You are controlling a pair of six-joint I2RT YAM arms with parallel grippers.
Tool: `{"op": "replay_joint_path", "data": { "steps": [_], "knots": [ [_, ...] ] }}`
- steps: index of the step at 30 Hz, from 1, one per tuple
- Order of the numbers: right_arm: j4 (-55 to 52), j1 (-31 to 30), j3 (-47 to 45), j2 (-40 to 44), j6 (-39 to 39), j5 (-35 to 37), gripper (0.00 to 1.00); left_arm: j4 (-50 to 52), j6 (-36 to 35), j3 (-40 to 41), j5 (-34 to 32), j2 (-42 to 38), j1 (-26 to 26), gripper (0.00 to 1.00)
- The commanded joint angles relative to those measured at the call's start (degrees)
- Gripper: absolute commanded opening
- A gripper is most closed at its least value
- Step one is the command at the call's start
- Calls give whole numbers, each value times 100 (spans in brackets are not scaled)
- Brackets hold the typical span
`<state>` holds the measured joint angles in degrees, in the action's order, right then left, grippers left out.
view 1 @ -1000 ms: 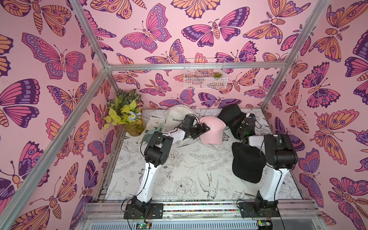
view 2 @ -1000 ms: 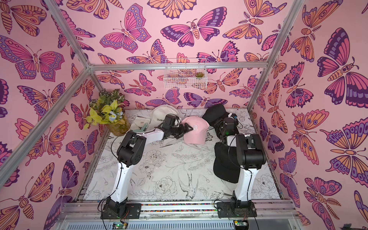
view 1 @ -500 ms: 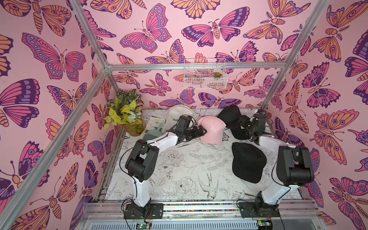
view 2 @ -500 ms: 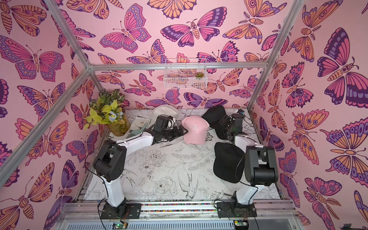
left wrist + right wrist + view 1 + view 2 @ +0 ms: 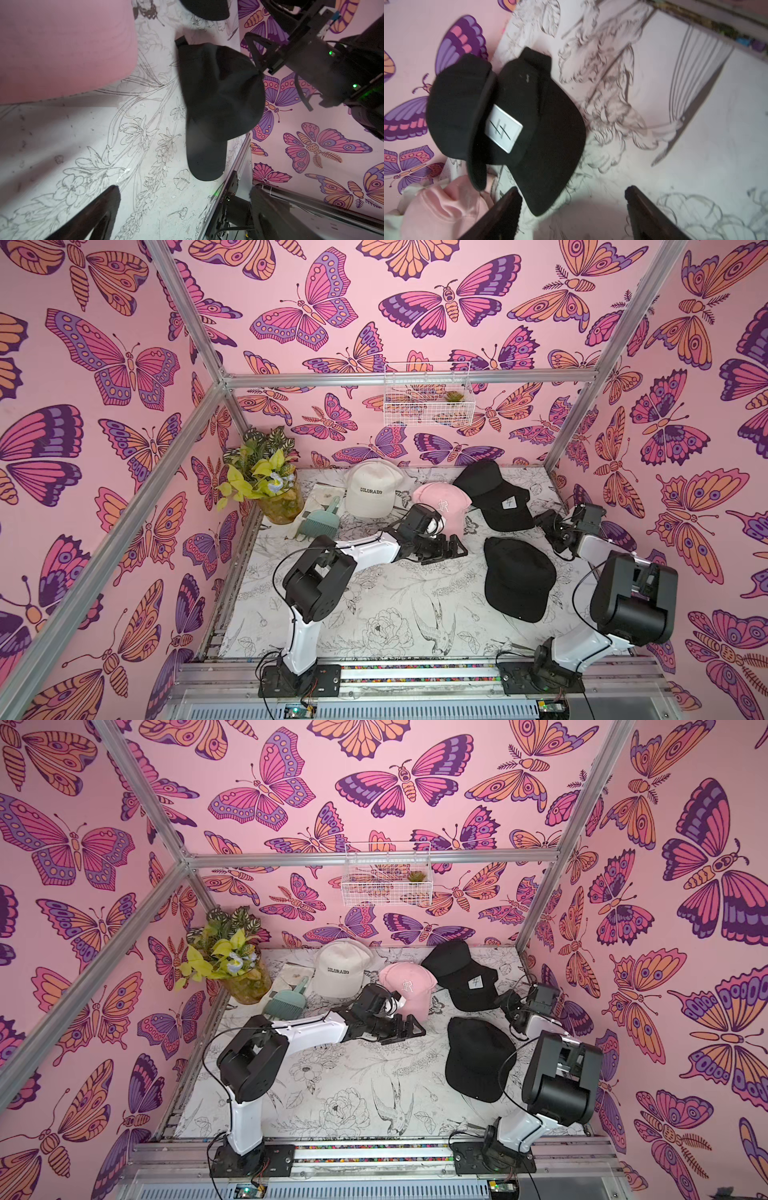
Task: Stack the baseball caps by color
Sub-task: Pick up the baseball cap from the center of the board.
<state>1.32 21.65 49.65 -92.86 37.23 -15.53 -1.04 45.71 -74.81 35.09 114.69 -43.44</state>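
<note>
Both arms now sit back; your left gripper (image 5: 455, 548) and right gripper (image 5: 546, 526) gape empty. Next, lift the centre-right black cap (image 5: 517, 576) onto the upper-right black stack (image 5: 496, 497).

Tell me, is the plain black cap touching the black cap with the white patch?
Apart. The left wrist view shows a strip of bare table between the plain black cap and the patched black cap.

The pink cap (image 5: 62, 52) is running off your left wrist picture's edge, blurred. In both top views the left arm (image 5: 370, 549) is covering part of it. The wire basket (image 5: 415, 416) is holding 1 green item (image 5: 454, 396) too small to name.
</note>
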Motion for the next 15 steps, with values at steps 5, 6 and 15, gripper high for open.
{"op": "replay_joint_path", "data": {
  "steps": [5,6,15],
  "knots": [
    [885,18,-492,-291,1043,-480,81,-90,-90,-507,-113,635,99,100],
    [1179,7,-575,-386,1272,-655,81,-94,-129,-621,-177,741,107,99],
    [3606,-237,-734,-1545,2644,-1381,78,-103,-78,-1349,-257,1439,310,100]
  ]
}}
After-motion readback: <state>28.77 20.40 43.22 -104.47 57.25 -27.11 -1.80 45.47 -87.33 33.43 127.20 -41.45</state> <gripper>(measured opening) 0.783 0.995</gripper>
